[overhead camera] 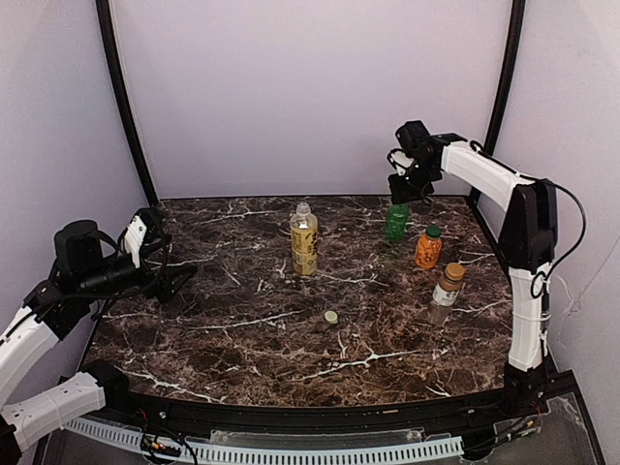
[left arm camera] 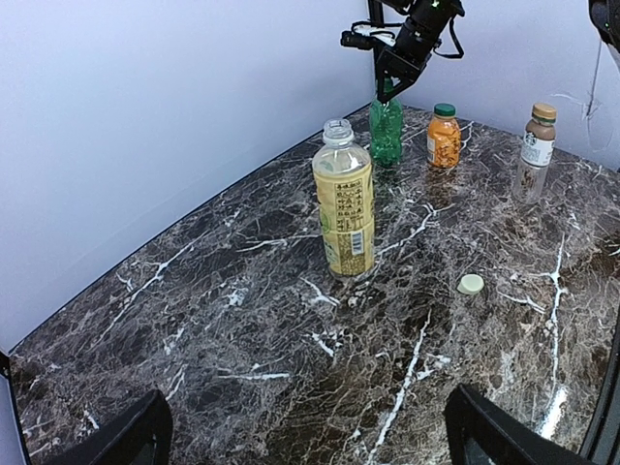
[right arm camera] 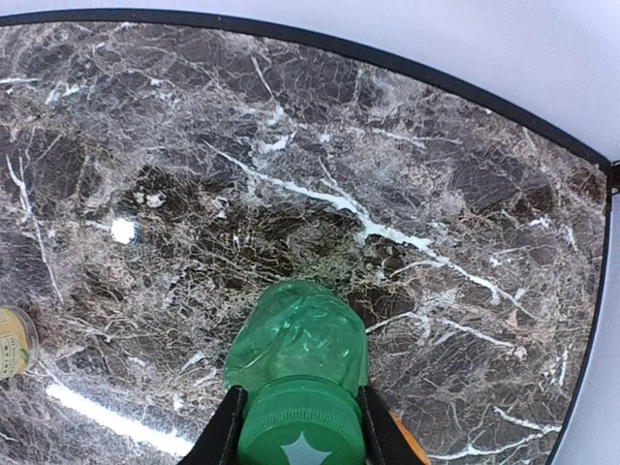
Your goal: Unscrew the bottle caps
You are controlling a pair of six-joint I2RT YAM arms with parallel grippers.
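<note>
Green bottle (overhead camera: pixel 396 222) cap (right arm camera: pixel 301 431) pinched from above by right fingers (right arm camera: pixel 225 438).

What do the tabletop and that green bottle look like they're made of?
The tabletop looks like polished dark marble, brown-black with white veins and glare spots; it could equally be a printed laminate. The green bottle looks like thin see-through plastic, judging by its crinkled glossy shoulder, with a matte, solid green plastic cap.
</note>
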